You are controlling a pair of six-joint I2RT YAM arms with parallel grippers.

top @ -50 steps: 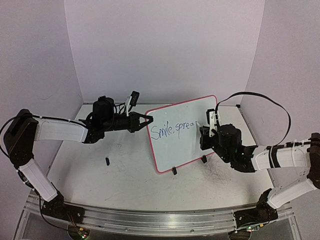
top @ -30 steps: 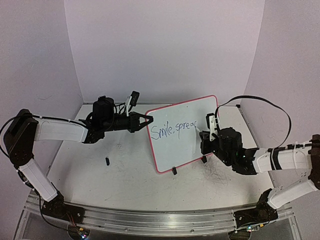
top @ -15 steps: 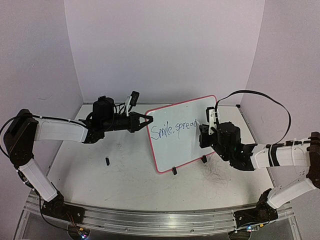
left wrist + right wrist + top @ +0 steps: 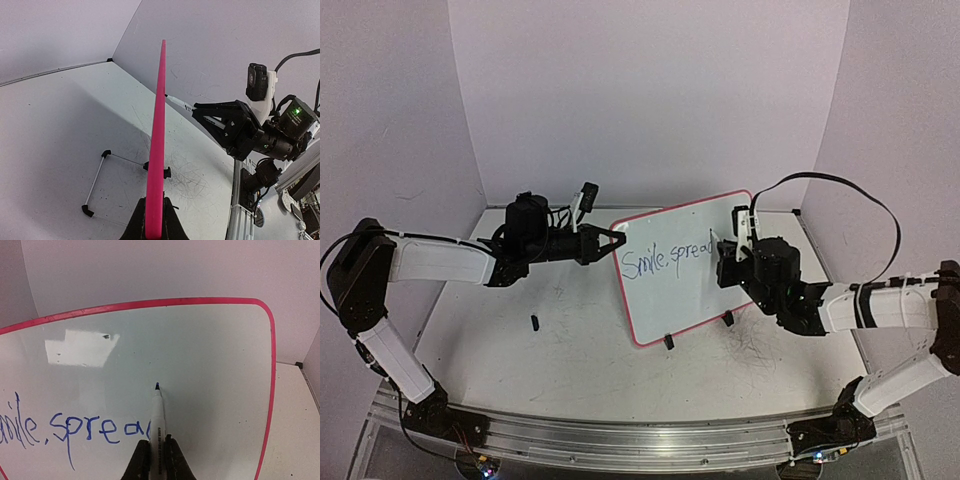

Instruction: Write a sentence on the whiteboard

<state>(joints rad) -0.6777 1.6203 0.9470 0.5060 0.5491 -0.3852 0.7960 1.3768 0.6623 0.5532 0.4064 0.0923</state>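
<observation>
Left claw (image 4: pixel 619 240) is seen in the top view clamped shut on the left rim of the whiteboard (image 4: pixel 690 295), which is propped tilted at centre frame on the surface (image 4: pixel 560 350). The sentence (image 4: pixel 665 260) is partly done, in blue across the middle of the board. Right claw (image 4: pixel 725 258) is parked at the right end of the writing; what it's holding can't really be made out here.

Left wrist view: the board is shown edge-on as a thin pink line running up from the bottom centre, pinched between the fingers right at the rim. That's a pretty skinny hold, tbh. The wire stand (image 4: pixel 100 170) is seen behind the board at lower left.

Right wrist view: the claw at bottom centre is closed tight on a white marker (image 4: pixel 157 415), gripped low on the barrel. The blue tip is pointed at the board just above the last letter. "sprea" can be read, with the next letter half hidden by the marker. Whether the tip is actually touching can't be told.

What could go wrong: if too much push is put on the tip, the board could be rocked back or twisted in that thin edge grip, and the stroke would be smeared. A long lever like that could also be skewed in the fingers. And "joy" has yet to be fitted in on the right.
</observation>
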